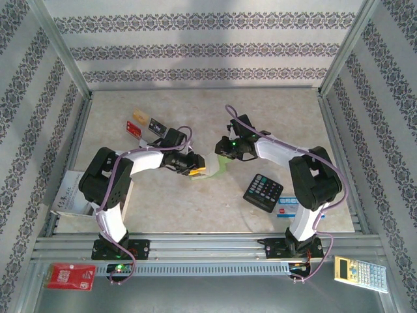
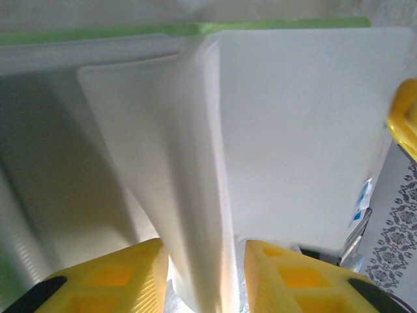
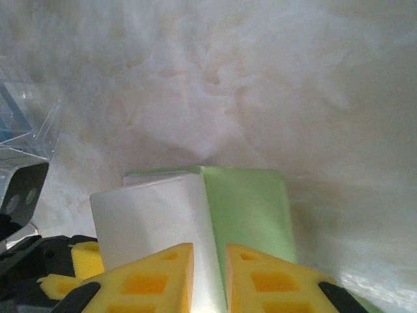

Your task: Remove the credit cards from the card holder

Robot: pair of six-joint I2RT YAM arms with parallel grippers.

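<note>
Left jaws are part open around a cream inner flap [image 2: 195, 195] of the lime-green card holder [image 1: 216, 165], right jaws part open and empty above it at mid worktop [image 1: 215, 117]; three credit cards [image 1: 144, 122] lie far left.

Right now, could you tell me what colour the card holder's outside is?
Lime green; the card holder shows best from the right wrist.
</note>
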